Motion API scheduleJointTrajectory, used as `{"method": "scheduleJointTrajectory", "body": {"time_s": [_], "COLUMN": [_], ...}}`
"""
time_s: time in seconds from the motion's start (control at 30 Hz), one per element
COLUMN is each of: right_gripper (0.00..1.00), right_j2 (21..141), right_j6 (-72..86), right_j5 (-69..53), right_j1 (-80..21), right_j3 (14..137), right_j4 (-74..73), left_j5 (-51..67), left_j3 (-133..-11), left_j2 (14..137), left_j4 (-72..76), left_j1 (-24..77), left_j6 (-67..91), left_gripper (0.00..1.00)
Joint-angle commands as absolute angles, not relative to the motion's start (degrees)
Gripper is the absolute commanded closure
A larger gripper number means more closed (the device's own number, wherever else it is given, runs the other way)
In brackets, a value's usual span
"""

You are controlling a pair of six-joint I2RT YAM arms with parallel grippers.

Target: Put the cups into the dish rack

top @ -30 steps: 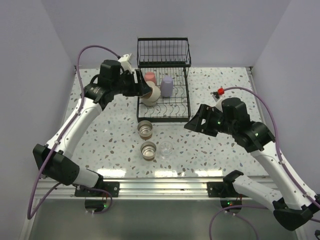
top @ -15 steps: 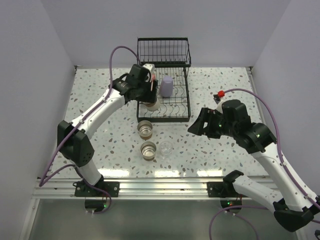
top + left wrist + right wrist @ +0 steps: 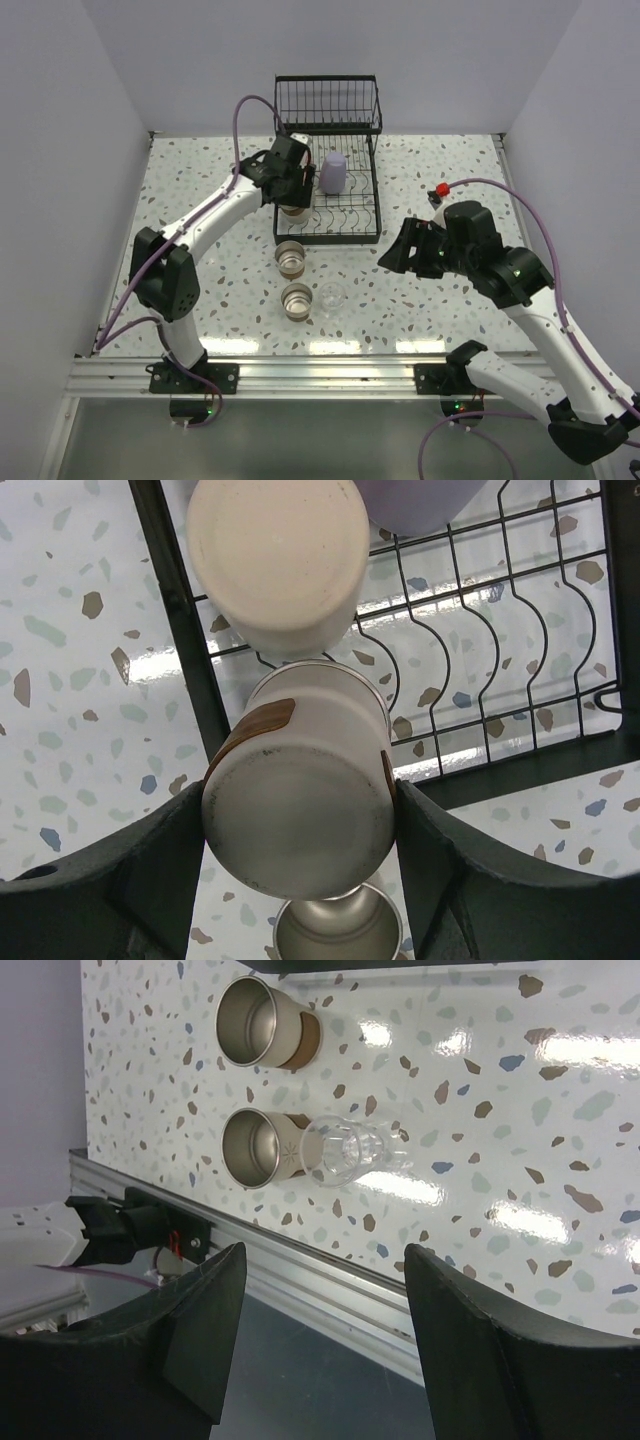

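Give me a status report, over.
Left gripper shut on inverted brown cup, over dish rack's left edge. Right gripper open, empty. Two brown cups, clear cup on table. Beige cup racked right beside it.

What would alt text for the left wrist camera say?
The left gripper clasps an upturned pale cup at the edge of the black dish rack. A beige cup sits upturned on the rack beyond; a metal-lined cup stands on the table.

**White shells, black joints, purple cables**

The left arm (image 3: 210, 215) and right arm (image 3: 545, 335) share white link shells joined by black housings. A purple cable (image 3: 250, 100) trails along each. A small red cap (image 3: 440, 187) sits at 11 o'clock of the right wrist housing. A green light glows on the right wrist housing. The fingers (image 3: 190, 1340) are broad and matte black.
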State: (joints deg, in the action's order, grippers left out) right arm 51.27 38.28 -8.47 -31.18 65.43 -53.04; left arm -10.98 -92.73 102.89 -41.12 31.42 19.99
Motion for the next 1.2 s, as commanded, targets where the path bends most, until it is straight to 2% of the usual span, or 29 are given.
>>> {"method": "scheduleJointTrajectory", "body": {"time_s": [0.0,0.4,0.5,0.6,0.63,0.7,0.73,0.8,0.83,0.93,1.03,1.17], "right_gripper": [0.32,0.33,0.33,0.33,0.33,0.33,0.33,0.33,0.33,0.33,0.33,0.33], "right_j2": [50.54,50.10,50.19,50.36,50.36,50.54,50.54,50.62,50.54,50.36,50.27,50.10], "right_j6": [37.00,37.00,37.00,37.09,37.09,37.09,37.09,37.18,37.18,37.09,36.92,36.74], "right_j5": [-7.65,-7.21,-7.21,-7.56,-7.65,-7.82,-7.91,-8.17,-8.17,-8.17,-8.00,-7.65], "right_j1": [-31.29,-31.20,-31.29,-31.20,-31.29,-31.29,-31.29,-31.20,-31.29,-31.20,-31.20,-31.20], "right_j3": [65.39,64.86,64.69,64.60,64.51,64.34,64.25,63.99,63.98,63.81,63.63,63.46], "right_j4": [-53.17,-53.70,-53.53,-53.26,-53.17,-53.00,-52.91,-52.82,-52.82,-52.91,-53.00,-53.17], "left_j5": [-13.10,-14.76,-15.64,-16.08,-16.08,-16.17,-16.26,-16.35,-16.43,-16.78,-17.14,-17.67], "left_j3": [-92.38,-91.67,-90.97,-90.27,-90.18,-90.17,-90.18,-90.35,-90.44,-90.97,-91.41,-92.89], "left_j2": [103.88,107.84,108.10,107.93,107.93,107.93,107.84,107.75,107.58,107.32,106.79,106.00], "left_j4": [-37.09,-37.79,-38.41,-38.58,-38.58,-38.67,-38.85,-38.93,-39.02,-39.64,-40.25,-41.31], "left_j1": [31.73,31.82,31.73,31.82,31.73,31.82,31.73,31.73,31.82,31.82,31.82,31.82], "left_j6": [20.83,21.62,21.36,21.10,21.18,21.01,20.83,20.83,20.83,20.65,20.39,20.30], "left_gripper": [1.00,1.00,0.94,0.82,0.71,0.58,0.43,0.33,0.24,0.13,0.06,0.03]}}
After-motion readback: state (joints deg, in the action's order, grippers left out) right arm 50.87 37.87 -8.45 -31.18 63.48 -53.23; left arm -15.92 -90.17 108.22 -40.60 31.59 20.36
